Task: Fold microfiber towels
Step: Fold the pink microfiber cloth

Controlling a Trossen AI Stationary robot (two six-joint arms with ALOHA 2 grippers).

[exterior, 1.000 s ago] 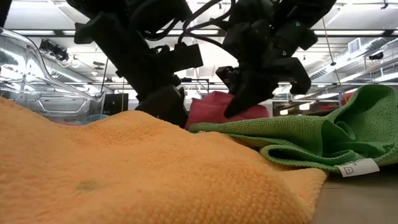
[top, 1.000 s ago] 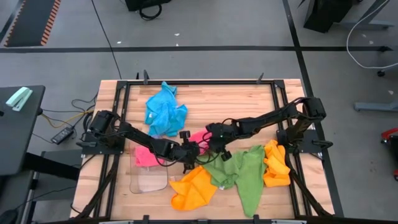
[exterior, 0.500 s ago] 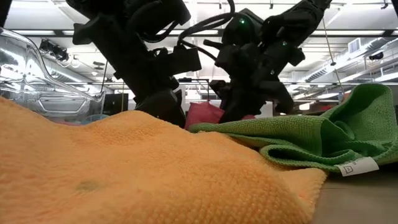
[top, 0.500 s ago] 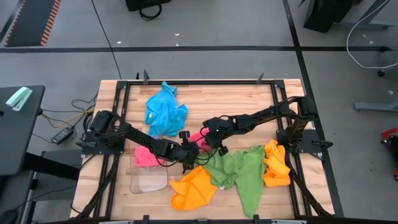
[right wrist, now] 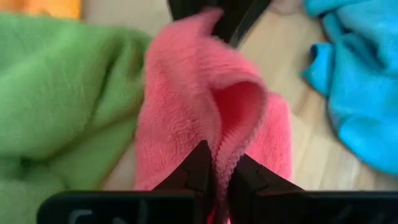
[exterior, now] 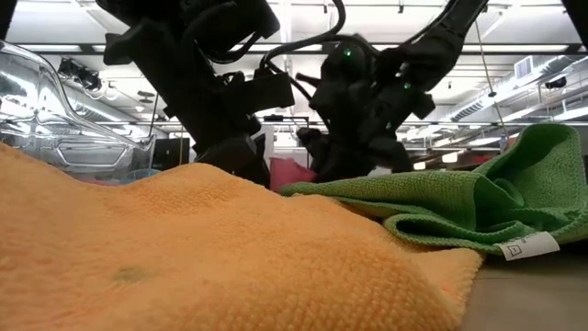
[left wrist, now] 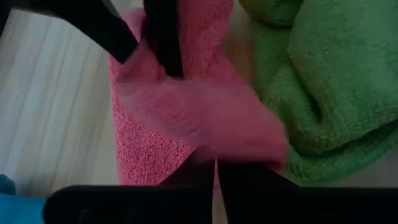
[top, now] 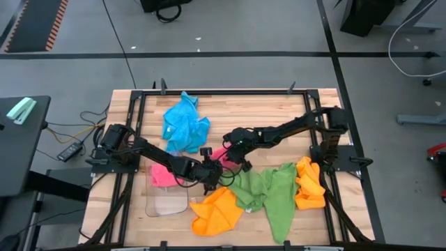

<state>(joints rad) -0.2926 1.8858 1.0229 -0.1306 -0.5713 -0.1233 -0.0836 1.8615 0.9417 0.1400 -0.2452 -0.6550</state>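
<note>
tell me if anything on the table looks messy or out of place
Nothing is damaged, but the towels lie unfolded: a crumpled blue towel, orange towels and a green towel overlapping at the front. Both the left claw and the right claw pinch one pink towel mid-table.

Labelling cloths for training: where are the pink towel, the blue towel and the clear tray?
pink towel [right wrist: 186, 124]: right wrist view, raised fold.
blue towel [top: 182, 125]: high view, crumpled middle.
clear tray [top: 167, 202]: high view, bare base.

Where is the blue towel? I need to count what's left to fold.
In the high view the blue towel lies crumpled toward the table's far edge, left of centre, just beyond the pink towel.
</note>
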